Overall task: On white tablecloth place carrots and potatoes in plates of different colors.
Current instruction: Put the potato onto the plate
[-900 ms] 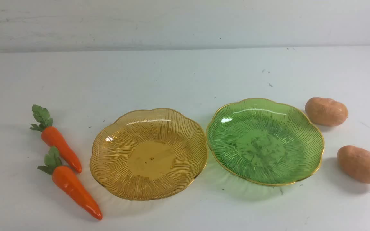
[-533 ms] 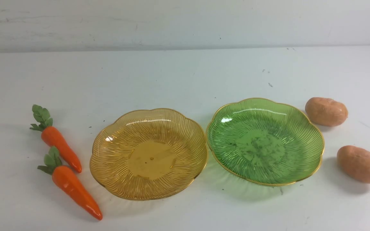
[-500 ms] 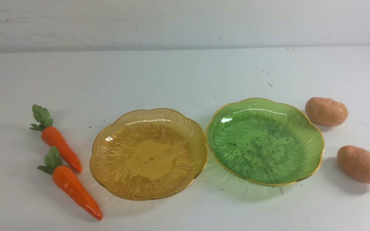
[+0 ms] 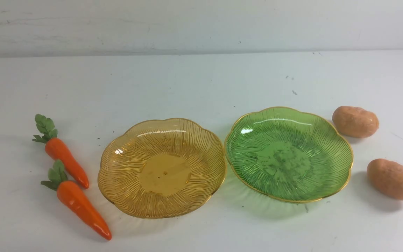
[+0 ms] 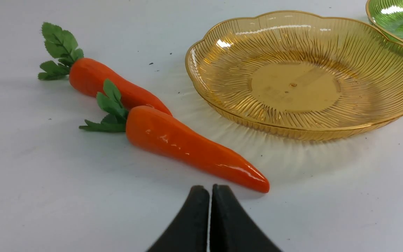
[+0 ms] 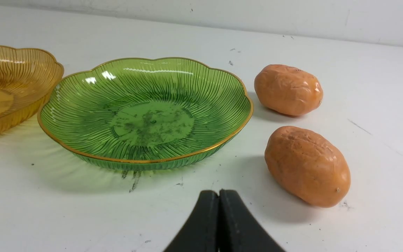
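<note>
On the white tablecloth (image 4: 194, 80) an amber plate (image 4: 117, 185) and a green plate (image 4: 243, 164) stand side by side, both empty. Two carrots lie left of the amber plate, one farther back (image 4: 65, 157) and one nearer (image 4: 82, 208). Right of the green plate lie two potatoes, far (image 4: 355, 121) and near (image 4: 393, 179). Neither arm shows in the front view. My left gripper (image 5: 210, 190) is shut and empty, just short of the nearer carrot's (image 5: 191, 147) tip. My right gripper (image 6: 219, 196) is shut and empty, in front of the green plate (image 6: 82, 105) and beside the near potato (image 6: 308, 166).
A pale wall (image 4: 201, 24) runs along the far edge of the table. Tiny dark specks (image 4: 294, 92) dot the cloth behind the green plate.
</note>
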You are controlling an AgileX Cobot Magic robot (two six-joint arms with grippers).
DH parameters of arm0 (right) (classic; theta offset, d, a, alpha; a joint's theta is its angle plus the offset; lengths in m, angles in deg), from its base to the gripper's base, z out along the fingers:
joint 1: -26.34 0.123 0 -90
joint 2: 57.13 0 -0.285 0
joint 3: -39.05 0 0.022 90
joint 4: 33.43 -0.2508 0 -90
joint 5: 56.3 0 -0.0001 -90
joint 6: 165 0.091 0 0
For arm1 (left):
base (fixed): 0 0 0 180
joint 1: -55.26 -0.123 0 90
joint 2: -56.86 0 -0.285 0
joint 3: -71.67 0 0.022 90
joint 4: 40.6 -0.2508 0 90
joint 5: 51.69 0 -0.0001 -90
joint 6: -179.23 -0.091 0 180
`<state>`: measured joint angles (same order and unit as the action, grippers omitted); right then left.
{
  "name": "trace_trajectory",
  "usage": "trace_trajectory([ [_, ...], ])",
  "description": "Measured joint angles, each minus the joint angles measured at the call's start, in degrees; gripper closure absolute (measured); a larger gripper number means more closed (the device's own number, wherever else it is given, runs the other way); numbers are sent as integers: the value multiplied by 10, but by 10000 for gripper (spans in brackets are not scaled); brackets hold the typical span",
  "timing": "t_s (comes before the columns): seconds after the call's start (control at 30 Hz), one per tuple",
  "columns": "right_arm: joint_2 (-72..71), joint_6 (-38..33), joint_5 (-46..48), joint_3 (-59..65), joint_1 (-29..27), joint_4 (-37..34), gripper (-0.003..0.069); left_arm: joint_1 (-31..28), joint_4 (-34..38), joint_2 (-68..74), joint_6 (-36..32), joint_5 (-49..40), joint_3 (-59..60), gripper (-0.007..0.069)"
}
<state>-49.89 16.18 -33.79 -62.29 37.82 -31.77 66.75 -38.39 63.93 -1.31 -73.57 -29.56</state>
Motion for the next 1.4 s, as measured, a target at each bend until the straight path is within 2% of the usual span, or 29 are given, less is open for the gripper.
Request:
trace_trajectory([
  [0.2, 0, 0, -5, 1, 0, 4, 678, 0, 0, 0, 0, 0, 0, 628],
  [0.33, 0, 9, -43, 1, 0, 2, 678, 0, 0, 0, 0, 0, 0, 628],
  [0.4, 0, 43, -64, 1, 0, -63, 678, 0, 0, 0, 0, 0, 0, 628],
  [0.5, 0, 137, -86, 1, 0, -199, 678, 0, 0, 0, 0, 0, 0, 628],
  [0.6, 0, 177, -93, 1, 0, -287, 678, 0, 0, 0, 0, 0, 0, 628],
  [0.67, 0, 185, -102, 1, 0, -313, 678, 0, 0, 0, 0, 0, 0, 628],
  [0.83, 0, 188, -109, 1, 0, -323, 678, 0, 0, 0, 0, 0, 0, 628],
  [0.93, 0, 160, -95, -39, 0, -323, 678, 0, 0, 0, 0, 0, 0, 628],
  [1.07, 46, 76, -41, -195, 0, -263, 675, 0, 0, 0, 0, 0, 0, 628],
  [1.17, 141, 66, 83, -282, 0, -164, 673, 0, 0, 0, 0, 0, 0, 628],
  [1.23, 248, 84, 192, -311, 0, -62, 673, 0, 0, 0, 0, 0, 0, 628],
  [1.3, 354, 124, 263, -314, 0, 27, 673, 0, 0, 0, 0, 0, 0, 628],
  [1.4, 489, 162, 303, -327, 0, 89, 673, 0, 0, 0, 0, 0, 0, 628],
])
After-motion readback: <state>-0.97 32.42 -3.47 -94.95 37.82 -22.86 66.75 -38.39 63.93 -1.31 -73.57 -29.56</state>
